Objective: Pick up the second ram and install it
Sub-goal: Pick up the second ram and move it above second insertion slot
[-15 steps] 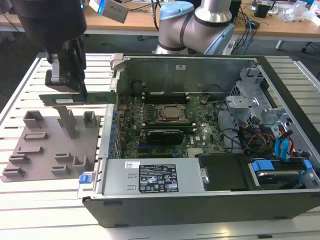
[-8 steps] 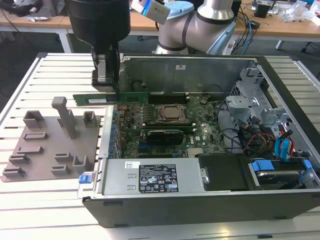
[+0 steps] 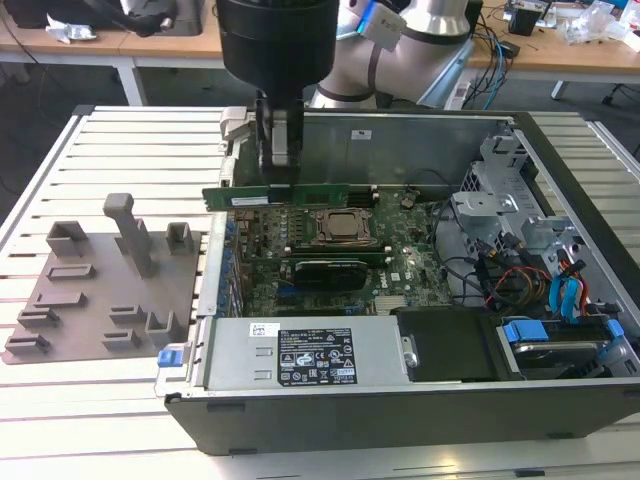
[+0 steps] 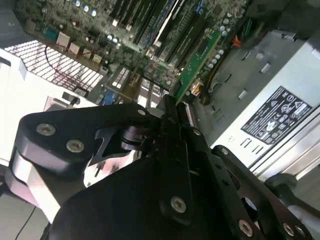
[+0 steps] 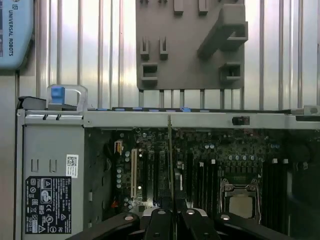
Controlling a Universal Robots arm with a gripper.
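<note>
Looking at the exterior view, you are seeing the gripper hanging over the open computer case, with its jaws pinching the second ram near its middle. The green stick is lying level, on edge, above the motherboard, just behind the CPU socket. Whether its lower edge is touching a slot, you cannot tell. In the first wrist view the stick is showing edge-on, running from the gripper out over the dark memory slots. The grey fixture plate is sitting on the slatted counter, beside the case at the exterior view's left.
</note>
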